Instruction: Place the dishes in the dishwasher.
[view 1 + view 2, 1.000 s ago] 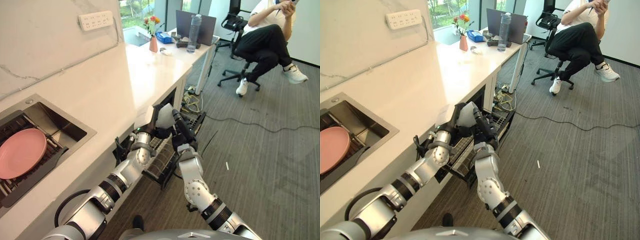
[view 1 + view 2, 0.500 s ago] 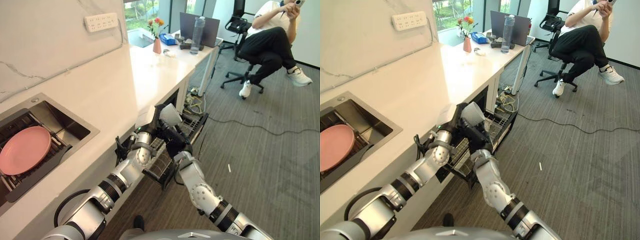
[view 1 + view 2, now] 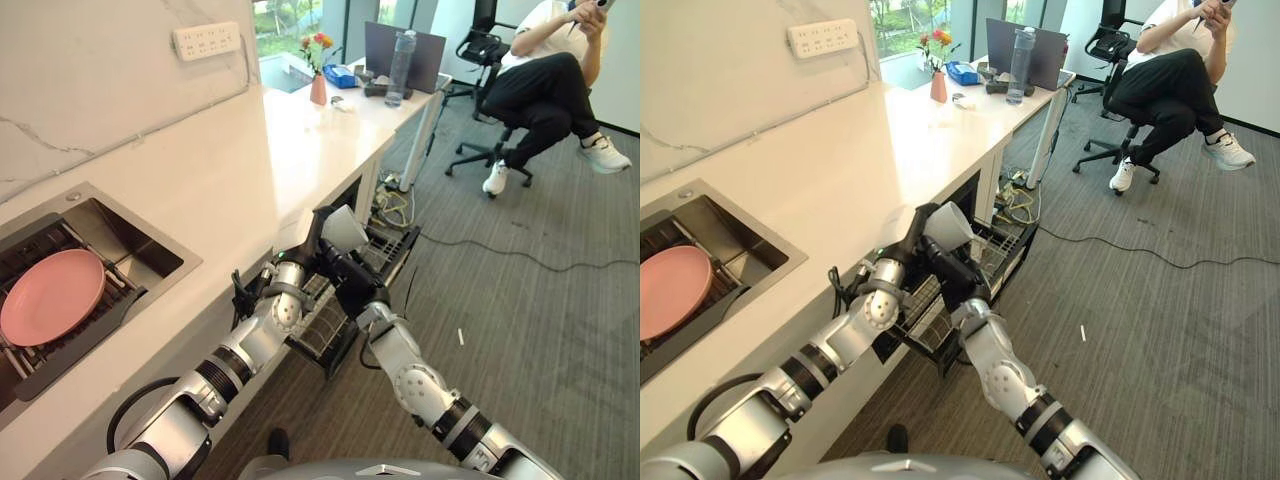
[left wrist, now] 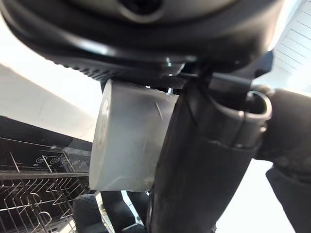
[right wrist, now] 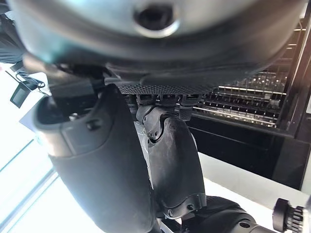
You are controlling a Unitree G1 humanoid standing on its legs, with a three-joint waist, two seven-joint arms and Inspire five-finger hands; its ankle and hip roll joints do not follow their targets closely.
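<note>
Dishwasher rack (image 3: 335, 310) below: left hand (image 3: 312, 238) grips grey cup (image 3: 343, 229).

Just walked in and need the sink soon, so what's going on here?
The robot is loading the dishwasher. Its left hand grips a white cup above the pulled-out wire rack under the counter, and its right hand is right beside the cup. A pink plate waits in the sink.

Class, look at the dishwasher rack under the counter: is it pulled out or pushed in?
Pulled out. The wire dishwasher rack juts from under the counter over the carpet, below the left hand, which is shut on a white cup.
</note>
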